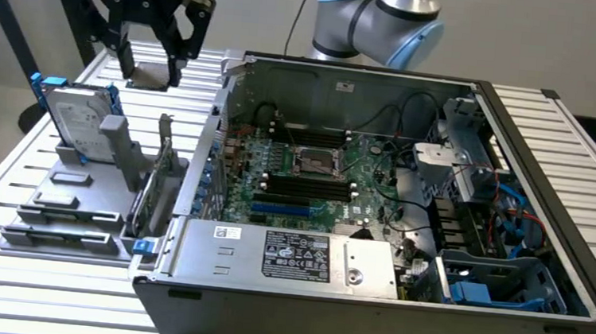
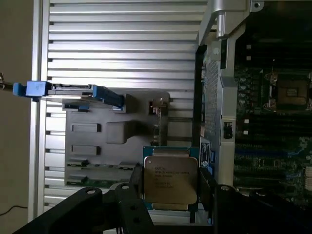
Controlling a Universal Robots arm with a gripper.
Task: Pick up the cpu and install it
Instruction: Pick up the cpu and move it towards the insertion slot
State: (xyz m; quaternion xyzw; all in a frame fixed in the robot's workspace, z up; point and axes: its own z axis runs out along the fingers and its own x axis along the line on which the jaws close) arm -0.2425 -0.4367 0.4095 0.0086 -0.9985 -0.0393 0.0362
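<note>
clamping the cpu (image 2: 170, 179), the pincer (image 1: 152, 72) hangs outside the computer case (image 1: 371, 326).

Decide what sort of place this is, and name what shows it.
Probably a robotics lab bench for computer assembly: an open PC case with its motherboard bare, a hard drive standing in a parts fixture, and a robot gripper holding a cpu.
</note>
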